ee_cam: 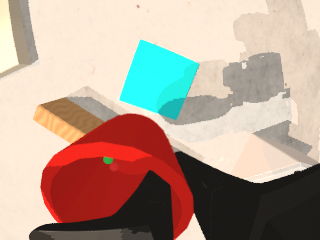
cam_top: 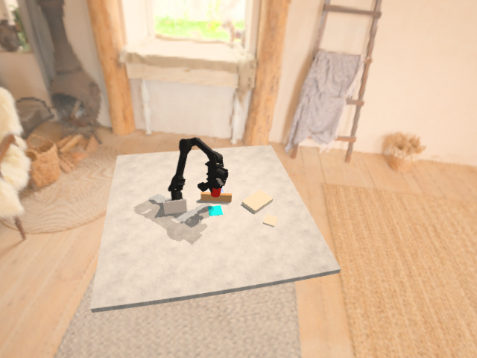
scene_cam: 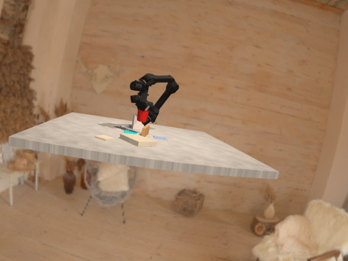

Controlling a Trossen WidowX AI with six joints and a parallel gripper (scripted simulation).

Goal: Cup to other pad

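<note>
My gripper is shut on the wall of the red cup, one finger inside and one outside. The cup is in the air, close above the wooden barrier, and looks nearly upright. A green marble and a red marble show inside it. The cyan pad lies bare on the near side of the barrier in the top view. The pale blue pad lies on the far side, partly hidden there, and is out of sight in the wrist view.
The upright wooden barrier stands between the pads. A thick cream block and a small cream tile lie to the right in the top view. A grey-pink wedge stands by the arm's base.
</note>
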